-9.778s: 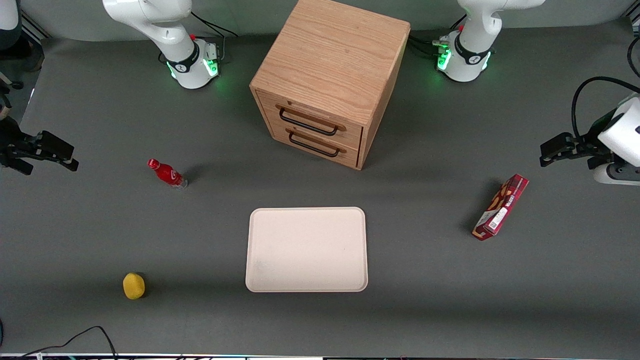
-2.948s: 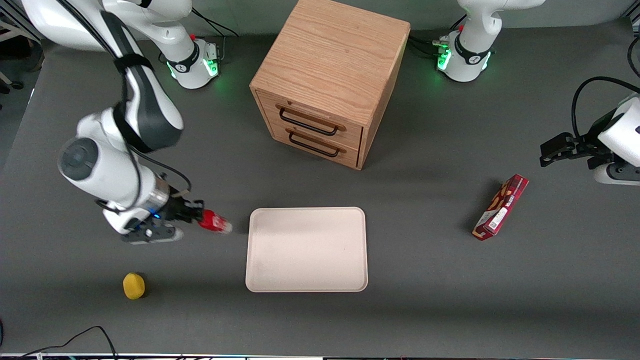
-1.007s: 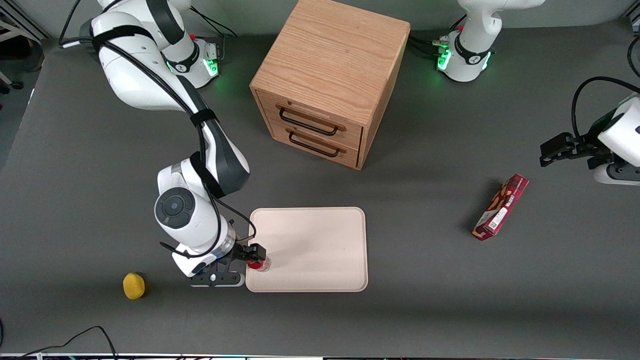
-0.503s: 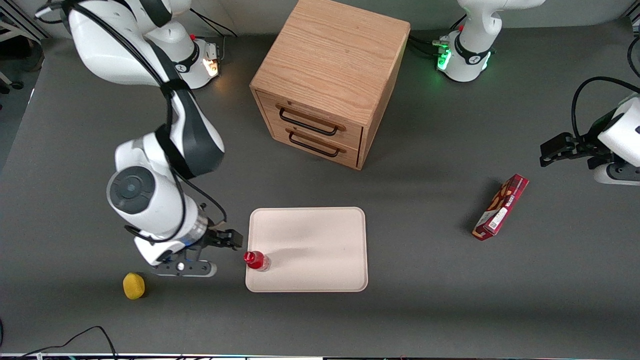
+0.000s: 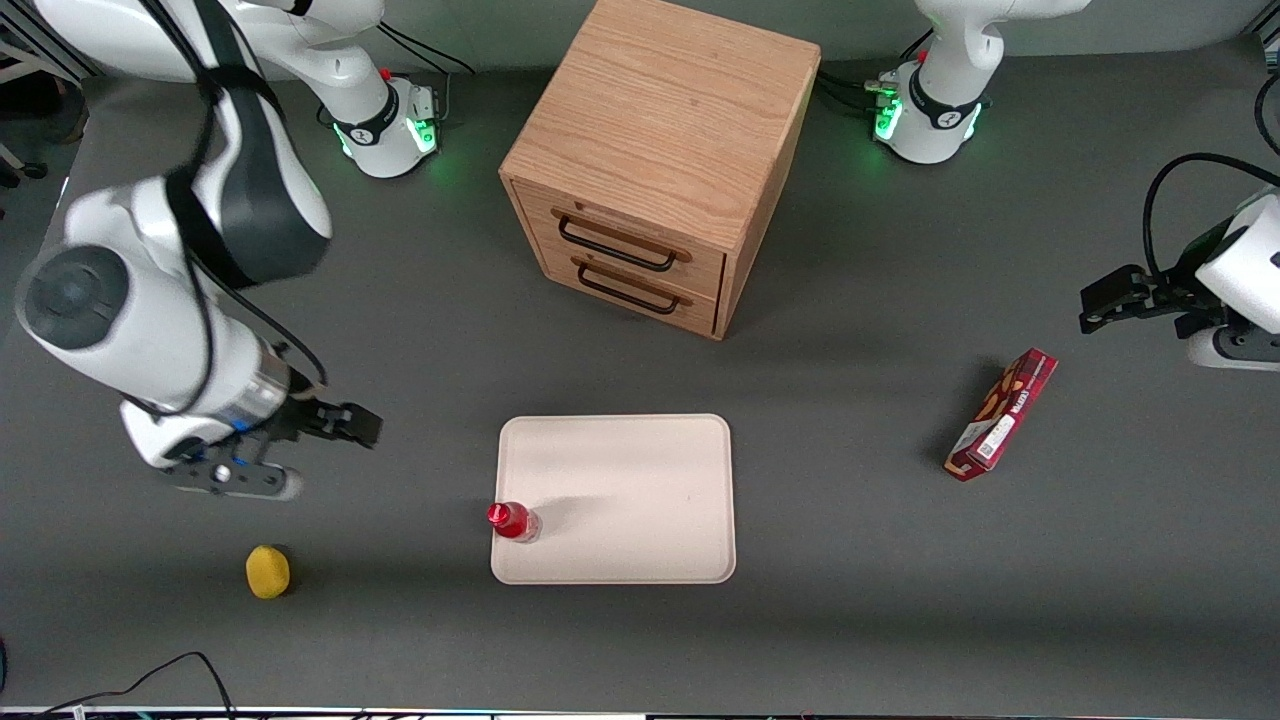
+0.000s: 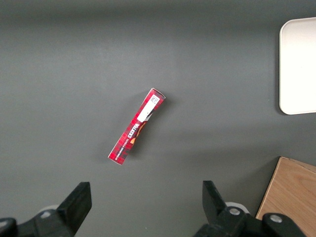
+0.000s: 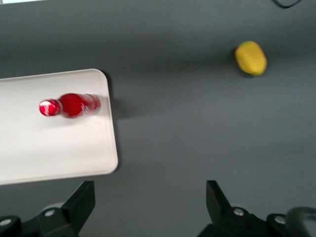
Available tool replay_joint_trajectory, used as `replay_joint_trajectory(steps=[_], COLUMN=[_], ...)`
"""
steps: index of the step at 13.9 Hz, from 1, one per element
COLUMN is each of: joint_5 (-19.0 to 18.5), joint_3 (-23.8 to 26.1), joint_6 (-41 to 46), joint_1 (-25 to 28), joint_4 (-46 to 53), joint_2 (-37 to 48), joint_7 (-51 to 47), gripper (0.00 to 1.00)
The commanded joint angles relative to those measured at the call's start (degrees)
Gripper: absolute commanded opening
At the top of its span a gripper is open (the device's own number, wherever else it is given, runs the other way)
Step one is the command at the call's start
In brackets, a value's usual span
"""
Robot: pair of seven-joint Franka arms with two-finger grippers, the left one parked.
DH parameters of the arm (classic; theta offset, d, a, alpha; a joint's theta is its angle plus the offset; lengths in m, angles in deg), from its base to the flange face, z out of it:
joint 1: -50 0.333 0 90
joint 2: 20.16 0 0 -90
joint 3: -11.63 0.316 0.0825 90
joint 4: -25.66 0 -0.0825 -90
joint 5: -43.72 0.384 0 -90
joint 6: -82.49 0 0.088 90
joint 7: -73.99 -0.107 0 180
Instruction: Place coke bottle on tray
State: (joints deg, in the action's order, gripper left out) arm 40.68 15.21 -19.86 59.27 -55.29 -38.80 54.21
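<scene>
**Red bottle stands on tray as gripper hangs apart over bare table**

A dark grey table [image 5: 900, 600] is being viewed from the front, with a light oak two-drawer cabinet [image 5: 660, 150] with black wire handles being shown standing on it, farther from the front camera than everything else. A flat rectangular pale beige tray [image 5: 640, 480] with rounded corners and a low rim is being seen in front of the cabinet's drawers, nearer the camera. The right arm's black two-finger gripper [image 5: 350, 425] is being held above bare table toward the working arm's end, well apart from the tray; its jaws are being kept apart with nothing between them, as the wrist view is making plain, where both fingertips [image 7: 81, 200] are being shown spread wide. A long red snack box [image 5: 1002, 415] is being seen lying on the table toward the parked arm's end, well apart from the tray. The small red coke bottle [image 5: 512, 521] with its red cap is being shown standing upright on the tray, just inside the edge toward the working arm's end and near the corner nearest the camera. A small yellow lemon-shaped object [image 5: 268, 572] is being seen resting on the table, nearer the camera than the gripper.
</scene>
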Motion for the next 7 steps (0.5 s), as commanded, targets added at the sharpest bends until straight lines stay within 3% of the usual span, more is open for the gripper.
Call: replay_joint_trajectory(steps=[1, 4, 7], joint_5=[2.86, 2.86, 1.90], joint_3=[1.08, 0.64, 0.47], joint_6=[-0.84, -2.40, -8.71], joint_1=[-5.74, -11.28, -12.61], joint_4=[-8.35, -9.40, -18.86], joint_2=[10.71, 13.63, 17.04], joint_7=[7.54, 13.86, 35.00], gripper=[1.00, 1.00, 1.00])
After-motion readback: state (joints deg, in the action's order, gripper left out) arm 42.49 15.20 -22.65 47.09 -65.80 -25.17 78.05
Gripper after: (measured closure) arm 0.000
